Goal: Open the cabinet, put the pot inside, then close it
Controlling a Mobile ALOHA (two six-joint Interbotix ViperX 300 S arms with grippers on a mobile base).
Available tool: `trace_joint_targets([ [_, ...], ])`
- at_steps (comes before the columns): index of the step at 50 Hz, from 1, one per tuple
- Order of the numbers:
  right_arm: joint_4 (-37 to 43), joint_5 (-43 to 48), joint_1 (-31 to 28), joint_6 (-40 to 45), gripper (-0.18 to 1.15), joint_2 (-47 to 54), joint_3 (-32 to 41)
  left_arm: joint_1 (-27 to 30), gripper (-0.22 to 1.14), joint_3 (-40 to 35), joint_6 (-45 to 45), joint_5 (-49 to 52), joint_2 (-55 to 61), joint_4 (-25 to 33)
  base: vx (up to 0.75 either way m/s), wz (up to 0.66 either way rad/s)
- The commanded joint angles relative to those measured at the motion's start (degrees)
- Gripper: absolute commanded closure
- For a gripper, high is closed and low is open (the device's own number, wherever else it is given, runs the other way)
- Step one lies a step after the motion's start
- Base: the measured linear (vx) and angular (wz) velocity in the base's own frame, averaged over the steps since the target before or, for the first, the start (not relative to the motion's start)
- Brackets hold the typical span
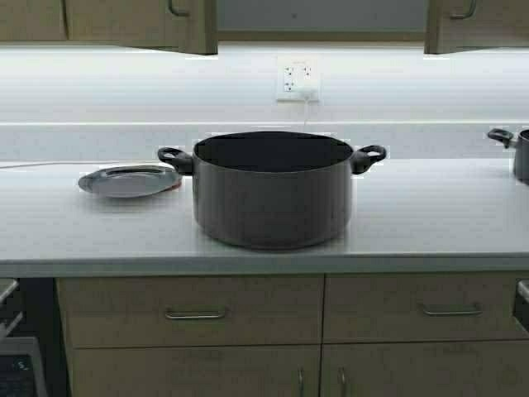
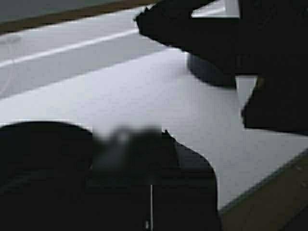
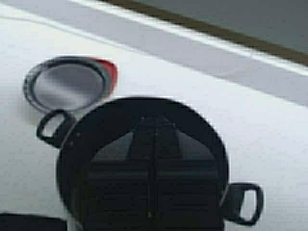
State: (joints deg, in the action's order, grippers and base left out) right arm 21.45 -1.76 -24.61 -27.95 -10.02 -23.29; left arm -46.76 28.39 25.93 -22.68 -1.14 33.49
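The pot [image 1: 273, 194], wide, dark grey and lidless with two black loop handles, stands on the white countertop [image 1: 430, 215] at the middle. At the top of the high view the cabinet shows only its lower part. Its left door [image 1: 192, 25] and right door [image 1: 475, 25] stand apart, with a grey opening [image 1: 322, 15] between them. Neither arm appears in the high view. In the right wrist view my right gripper [image 3: 155, 120] is shut on nothing, seen from above against the pot [image 3: 96, 125]. My left gripper [image 2: 144, 144] is a dark blur over the counter.
A steel plate [image 1: 130, 180] lies left of the pot, close to its left handle. A second dark pot [image 1: 517, 153] shows partly at the right edge. A wall socket [image 1: 297, 80] is behind. Base drawers with bar pulls [image 1: 194, 313] lie below the counter edge.
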Motion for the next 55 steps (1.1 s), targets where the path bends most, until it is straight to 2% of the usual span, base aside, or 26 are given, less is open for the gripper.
trace_joint_targets([
  [1,-0.8,0.4,1.1,0.1,0.92,2.2,4.3,0.1,0.89,-2.6,-0.5,-2.9,1.4,-0.2,-0.01,0.01],
  [16,-2.1,0.4,3.4,0.1,0.92,9.0,8.4,0.3,0.89,-9.6,-0.5,-3.8,8.2,-0.2,0.00,0.00],
  [32,-2.5,0.1,5.2,0.2,0.92,11.2,10.3,6.7,0.89,-17.2,-0.8,-3.3,15.3,-0.2,0.00,0.00],
  [41,-2.5,0.0,8.2,0.3,0.92,10.2,8.7,10.0,0.89,-16.0,-0.8,-2.4,15.0,-0.2,0.00,0.00],
  [55,-2.5,-0.2,12.8,0.2,0.92,6.3,4.1,11.1,0.89,-7.8,-0.4,-3.3,9.3,-0.2,0.00,0.00],
])
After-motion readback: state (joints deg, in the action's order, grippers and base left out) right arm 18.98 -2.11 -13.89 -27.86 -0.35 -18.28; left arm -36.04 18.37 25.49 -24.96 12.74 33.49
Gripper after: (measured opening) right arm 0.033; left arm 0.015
